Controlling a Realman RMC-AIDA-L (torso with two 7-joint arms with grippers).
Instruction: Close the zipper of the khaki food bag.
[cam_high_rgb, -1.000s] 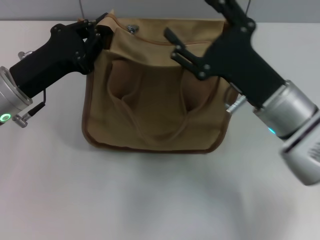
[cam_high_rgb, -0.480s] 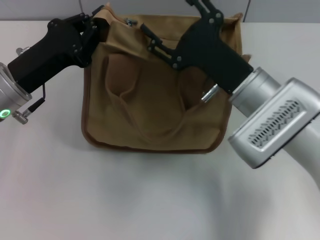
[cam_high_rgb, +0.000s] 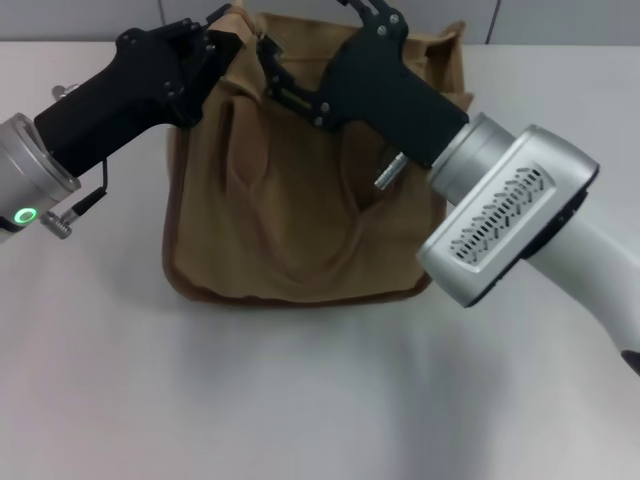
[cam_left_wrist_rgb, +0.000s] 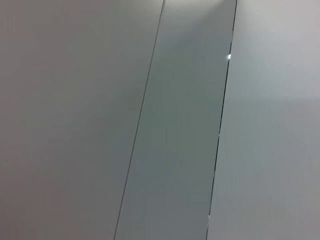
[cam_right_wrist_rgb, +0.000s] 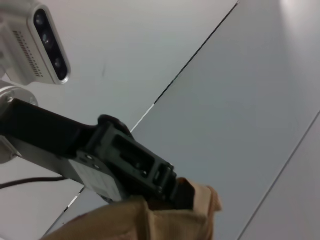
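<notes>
The khaki food bag (cam_high_rgb: 300, 220) stands on the white table (cam_high_rgb: 300, 400), front and loop handles facing me. My left gripper (cam_high_rgb: 215, 42) is shut on the bag's top left corner; the right wrist view shows it (cam_right_wrist_rgb: 175, 190) clamped on the tan fabric (cam_right_wrist_rgb: 150, 220). My right gripper (cam_high_rgb: 315, 28) hangs open over the bag's top panel, with one fingertip (cam_high_rgb: 264, 48) near the top left end. The zipper and its silver pull tab are hidden behind the right gripper. The left wrist view shows only grey panels.
The grey wall (cam_high_rgb: 560, 20) rises right behind the bag. The right forearm (cam_high_rgb: 500, 220) crosses over the bag's right side. The left arm's camera (cam_right_wrist_rgb: 45, 35) shows in the right wrist view.
My right gripper has swept left across the bag's top, from the right side to above the top left end. The silver pull tab, visible earlier, is now covered. The left gripper keeps its hold.
</notes>
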